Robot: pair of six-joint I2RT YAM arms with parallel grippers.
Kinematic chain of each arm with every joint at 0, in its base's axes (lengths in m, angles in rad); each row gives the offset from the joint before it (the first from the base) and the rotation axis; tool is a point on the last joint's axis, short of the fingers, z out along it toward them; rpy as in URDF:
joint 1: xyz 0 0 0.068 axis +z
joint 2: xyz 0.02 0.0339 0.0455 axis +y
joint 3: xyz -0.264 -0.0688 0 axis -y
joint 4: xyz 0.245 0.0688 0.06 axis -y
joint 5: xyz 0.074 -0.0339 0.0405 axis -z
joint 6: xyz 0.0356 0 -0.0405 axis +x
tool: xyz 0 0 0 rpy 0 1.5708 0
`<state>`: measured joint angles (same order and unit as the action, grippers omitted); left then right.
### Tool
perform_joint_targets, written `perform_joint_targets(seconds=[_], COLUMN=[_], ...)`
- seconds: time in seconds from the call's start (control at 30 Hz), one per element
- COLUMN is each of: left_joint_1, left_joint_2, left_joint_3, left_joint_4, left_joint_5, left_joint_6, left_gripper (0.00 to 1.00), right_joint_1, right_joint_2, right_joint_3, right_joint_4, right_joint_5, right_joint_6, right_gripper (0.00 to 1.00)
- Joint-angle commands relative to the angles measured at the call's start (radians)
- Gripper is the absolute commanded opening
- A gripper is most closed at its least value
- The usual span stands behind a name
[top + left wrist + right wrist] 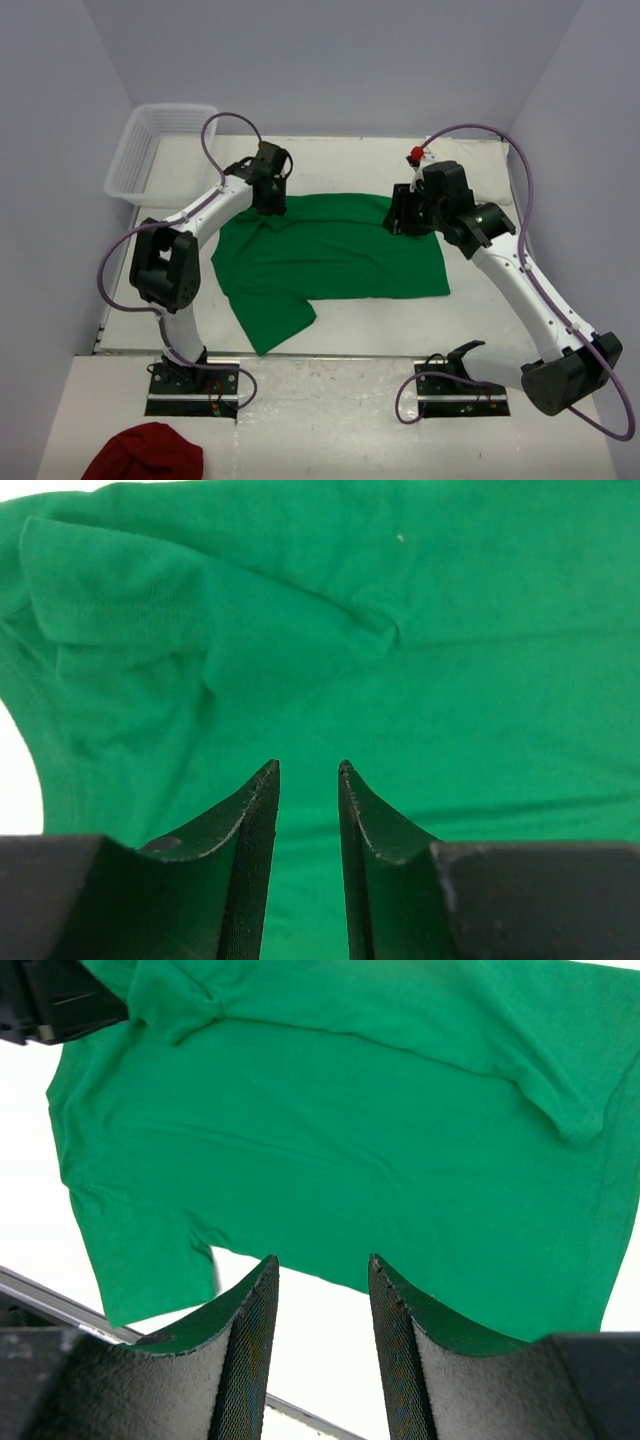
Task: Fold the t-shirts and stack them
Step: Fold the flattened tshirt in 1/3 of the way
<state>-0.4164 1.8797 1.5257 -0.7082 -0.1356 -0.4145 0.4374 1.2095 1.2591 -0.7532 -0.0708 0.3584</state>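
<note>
The green t-shirt [340, 1130] lies spread on the white desk [30, 1210], one sleeve [140, 1260] at 8 o'clock; the right claw [322, 1260], at 2 o'clock, hangs over its hem, jaws parted, empty

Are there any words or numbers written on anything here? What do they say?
No words or numbers can be read anywhere. The bright green cotton t-shirt is plain, the white plastic mesh basket bears no label, and the dark red cloth shows no print.
</note>
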Motion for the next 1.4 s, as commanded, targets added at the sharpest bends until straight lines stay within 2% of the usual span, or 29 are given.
perform_joint_targets(seconds=[0.0,0.5,1.37], left_joint_1=[-0.007,-0.021,-0.016], left_joint_2=[-0.056,0.056,0.248], left_joint_3=[-0.048,-0.050,0.128], left_joint_4=[0.009,0.029,0.006], left_joint_5=[-0.058,-0.025,-0.029], left_joint_6=[0.028,0.010,0.022], left_gripper=[0.31,0.30,0.31], right_joint_1=[-0.003,-0.003,-0.005], right_joint_2=[-0.028,-0.061,-0.061], right_joint_3=[-0.015,-0.018,-0.023], right_joint_4=[0.025,0.011,0.011], right_joint_5=[-0.014,-0.009,-0.006], right_joint_6=[0.007,0.008,0.001], right_gripper=[0.43,0.43,0.43])
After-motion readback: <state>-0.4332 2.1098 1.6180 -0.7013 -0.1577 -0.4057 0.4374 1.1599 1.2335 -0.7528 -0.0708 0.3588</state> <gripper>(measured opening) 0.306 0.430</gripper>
